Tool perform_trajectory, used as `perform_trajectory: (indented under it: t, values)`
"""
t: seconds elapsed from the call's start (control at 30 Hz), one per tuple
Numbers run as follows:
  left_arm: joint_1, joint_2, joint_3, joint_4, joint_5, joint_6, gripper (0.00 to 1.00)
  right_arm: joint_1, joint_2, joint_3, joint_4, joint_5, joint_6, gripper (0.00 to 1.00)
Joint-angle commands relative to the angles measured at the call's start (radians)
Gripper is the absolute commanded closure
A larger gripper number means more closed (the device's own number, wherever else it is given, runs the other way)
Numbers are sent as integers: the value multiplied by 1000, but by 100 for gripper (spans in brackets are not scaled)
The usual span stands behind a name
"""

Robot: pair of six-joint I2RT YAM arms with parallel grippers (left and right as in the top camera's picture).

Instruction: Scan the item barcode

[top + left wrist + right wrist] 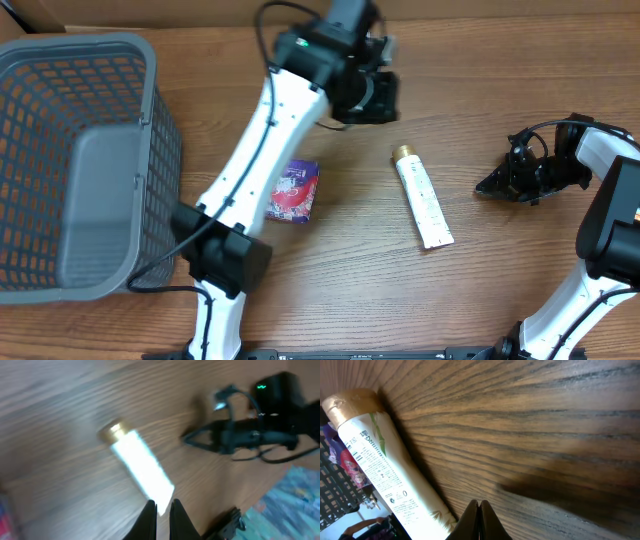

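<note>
The white tube (423,195) lay flat on the bench (500,290) with its gold cap toward the far edge, between the two arms and touched by neither. The left jaws hung near the cap end, pressed together and empty. The right jaws, likewise pressed together and empty, pointed at the tube from its right. The left arm (262,140) stretched diagonally past a purple packet (293,190). The right arm (600,200) was bent, its wrist low.

Arms: white links (262,130), black joints (225,255), looping black cables (258,28); left end effector (162,506) and right end effector (479,506) black, tapered.
</note>
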State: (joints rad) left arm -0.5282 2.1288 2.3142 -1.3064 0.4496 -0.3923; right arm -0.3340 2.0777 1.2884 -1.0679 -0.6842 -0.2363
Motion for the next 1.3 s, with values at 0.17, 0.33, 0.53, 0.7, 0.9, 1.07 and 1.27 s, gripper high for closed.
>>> perform_trajectory:
  t: [0.17,0.33,0.53,0.7,0.9,1.07,1.27]
  values:
    - [-75,46,-197,248,84,-93,96,0,-35,-16,0,-21,2,96]
    - [-73,46,-392,516,155,-148,95,0,-35,-16,-6,-29,2,96]
    - [-68,46,-549,846,211,-273,95,0,-35,-16,-17,-43,2,96]
    - [-40,46,-705,1041,259,-352,95,6,-35,-16,-23,-55,2,96]
    - [-4,46,-851,1186,286,-419,95,32,-35,-16,-30,-65,2,96]
    - [5,46,-886,1200,272,-416,96,63,-35,-16,-30,-64,2,96]
    - [5,47,-898,1203,245,-417,96,93,-35,-16,-30,-50,2,95]
